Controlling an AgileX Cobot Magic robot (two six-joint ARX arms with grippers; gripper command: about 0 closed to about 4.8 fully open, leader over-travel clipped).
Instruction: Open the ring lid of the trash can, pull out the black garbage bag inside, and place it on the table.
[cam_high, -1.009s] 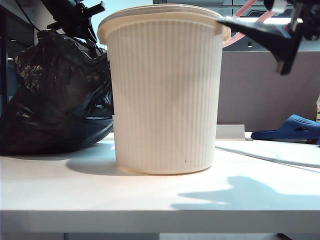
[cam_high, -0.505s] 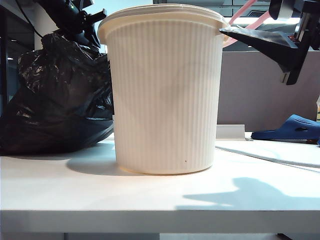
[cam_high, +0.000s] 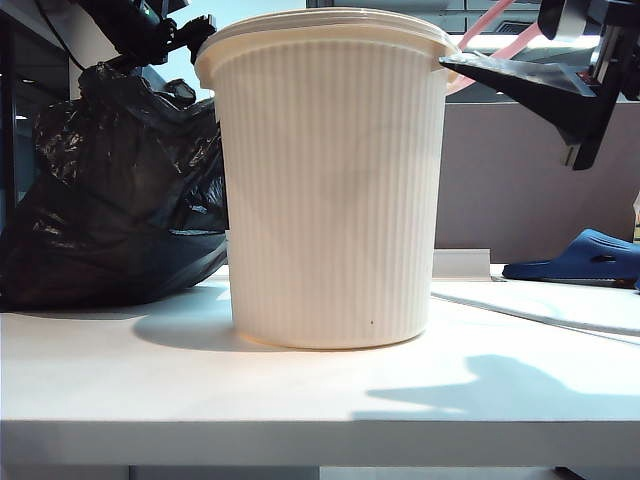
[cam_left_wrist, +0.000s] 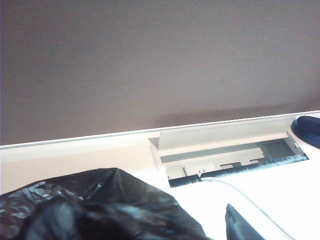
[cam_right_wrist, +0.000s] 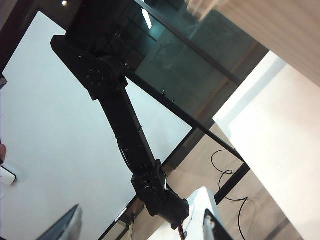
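The cream ribbed trash can stands mid-table. Behind its right rim the pink ring lid is raised. The crinkled black garbage bag rests on the table, left of the can. Just above the bag's top, beside the can's rim, is my left gripper. In the left wrist view one of its fingertips stands well clear of the bag, so it is open. My right gripper hovers at the can's right rim, and its fingers are open and empty.
A grey-brown partition panel runs behind the table. A blue slipper lies at the far right beside a white cable. A cable slot opens in the table near the partition. The other arm crosses the right wrist view.
My left gripper has opened and let go of the bag's top, which now sits on its own on the table. The right gripper has hardly moved.
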